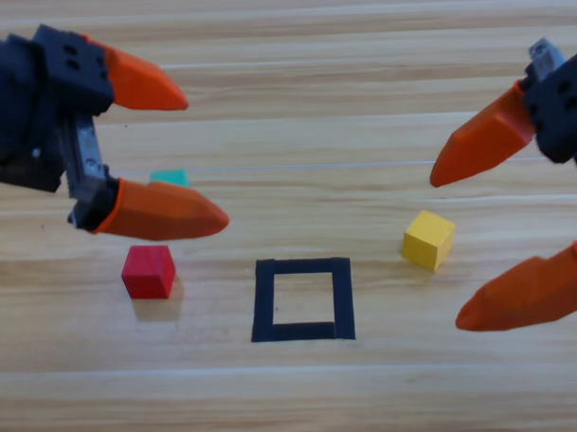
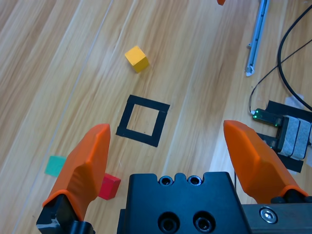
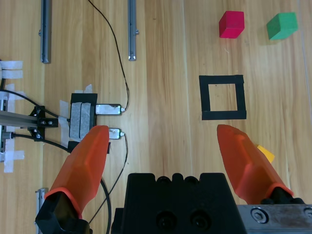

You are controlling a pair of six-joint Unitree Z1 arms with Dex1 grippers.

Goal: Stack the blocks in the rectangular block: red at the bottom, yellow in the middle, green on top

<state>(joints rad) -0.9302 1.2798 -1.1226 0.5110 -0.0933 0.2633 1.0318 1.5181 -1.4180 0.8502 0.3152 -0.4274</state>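
both hands (image 1: 177, 153) (image 1: 479, 247) wide, empty; green cube (image 1: 171, 177) partly hidden, apparently untouched

High view: looking down at the bench (image 1: 304, 396) at a slant.
Wrist views: each looks along its own tool, raised above the bench.
Shared: tape outline (image 1: 303, 300), seen in all three views.

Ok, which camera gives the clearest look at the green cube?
The right wrist view: the green cube sits whole and unblocked. The high view shows only a sliver behind the left tool; the left wrist view shows it partly hidden.
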